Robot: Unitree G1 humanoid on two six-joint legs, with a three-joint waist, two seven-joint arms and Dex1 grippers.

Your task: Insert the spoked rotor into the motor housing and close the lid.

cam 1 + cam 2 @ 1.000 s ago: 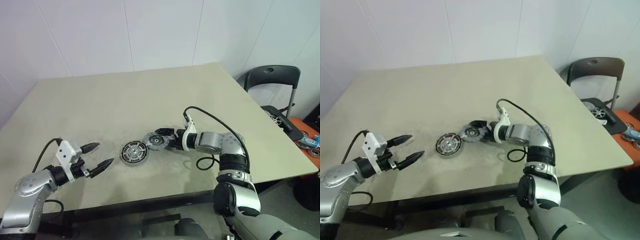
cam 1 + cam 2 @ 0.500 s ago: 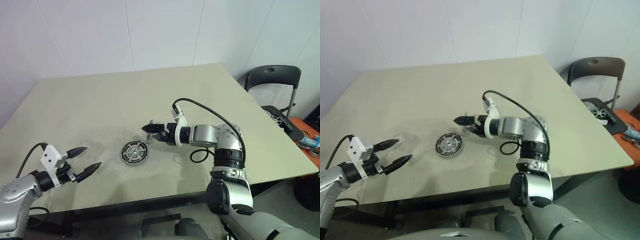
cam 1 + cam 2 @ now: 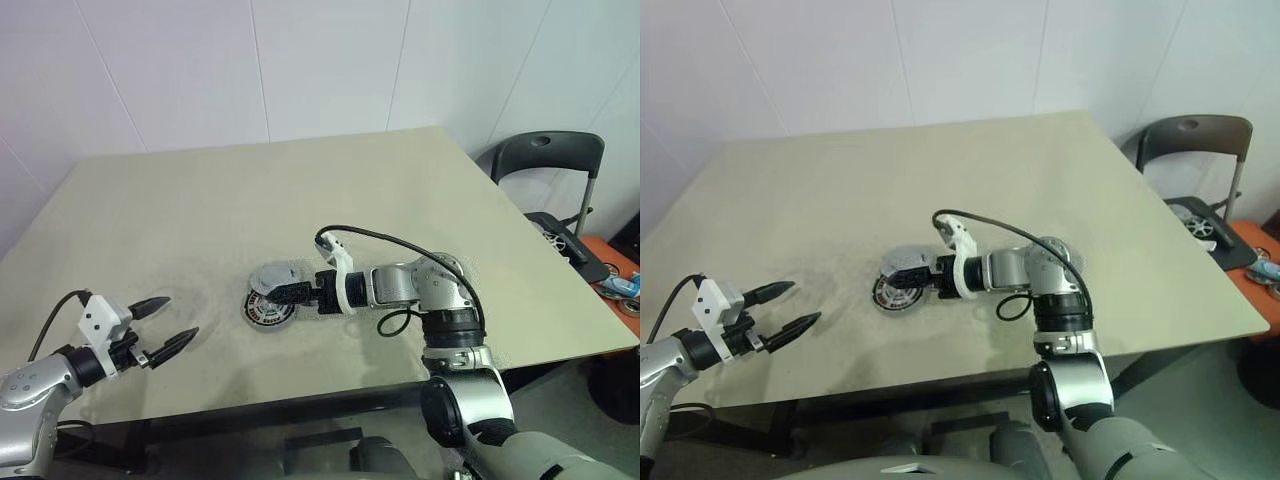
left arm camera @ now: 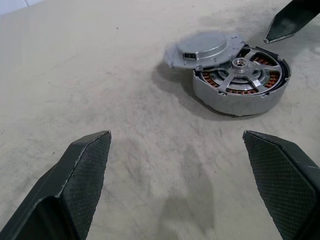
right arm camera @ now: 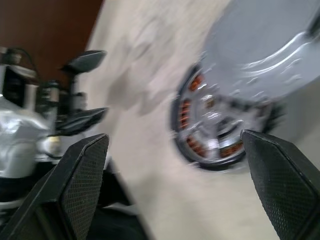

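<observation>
**Lid sits off-centre on the housing rim: risk of a crooked close**

The spoked rotor [image 4: 240, 64] appears seated inside the motor housing [image 4: 235, 100], its silver spokes lying over the copper windings. The housing rests on the surface [image 3: 400, 200] near the front middle. The lid [image 4: 207, 47] is not on square. It overlaps only the far edge of the housing and hangs out past it, leaving most of the rotor uncovered.

The right gripper [image 3: 290, 292] is just beside the lid with its fingers spread wide. One tip seen from the left wrist stands apart from the lid. The left gripper [image 3: 165, 320] is released too, empty, and well off to the side.

**What could go wrong**
- A push on the lid from here would likely tip it on the rim, or slide it off onto the surface instead of dropping it home.
- A sideways nudge could drag the unheld housing along, since the left gripper is too far away to brace it.
- If the notched edge has to line up with the housing, pressing down misaligned could jam it.

**Hard to make out**
- The right wrist view is smeared, so whether the second finger touches the lid cannot be told.
- Whether the lid's outer edge rests on the surface or hangs free is unclear.
- The lid's underside and the far wall of the housing are hidden.
</observation>
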